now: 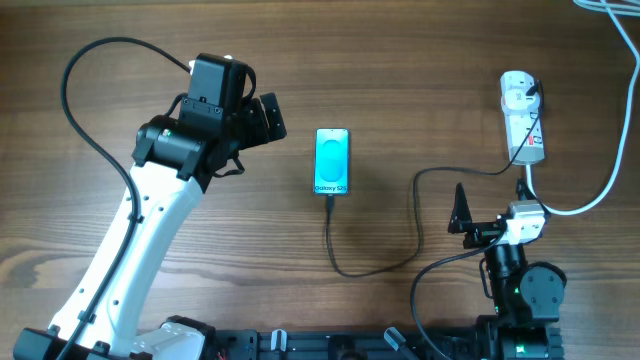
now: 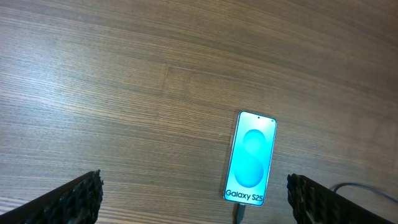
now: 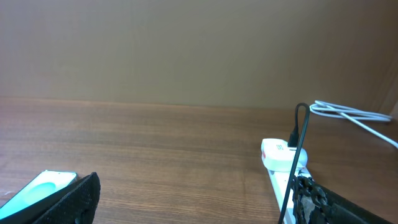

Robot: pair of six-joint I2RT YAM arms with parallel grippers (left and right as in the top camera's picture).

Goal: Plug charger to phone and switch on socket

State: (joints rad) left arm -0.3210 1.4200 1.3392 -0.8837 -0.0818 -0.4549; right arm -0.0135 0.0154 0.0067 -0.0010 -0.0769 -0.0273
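Wood tabletop (image 1: 420, 60), phone (image 1: 332, 161) at centre, charger (image 1: 329, 235) meeting its near end, seemingly plugged. Socket (image 1: 522, 120) toward far right corner, long axis far-to-near, just beyond right gripper (image 3: 199, 202); left gripper (image 2: 193, 199) well apart, beside phone. Both spread wide, pinching nothing. Right arm nearer for switching.

The only words I can read are "Galaxy S25", in dark letters on the white band at the bottom of the phone (image 2: 250, 158) screen, lower right of centre in my left wrist view. From overhead the same line sits mid-frame, barely legible. The socket (image 1: 522, 118), upper right there, carries small red marks too tiny to read.
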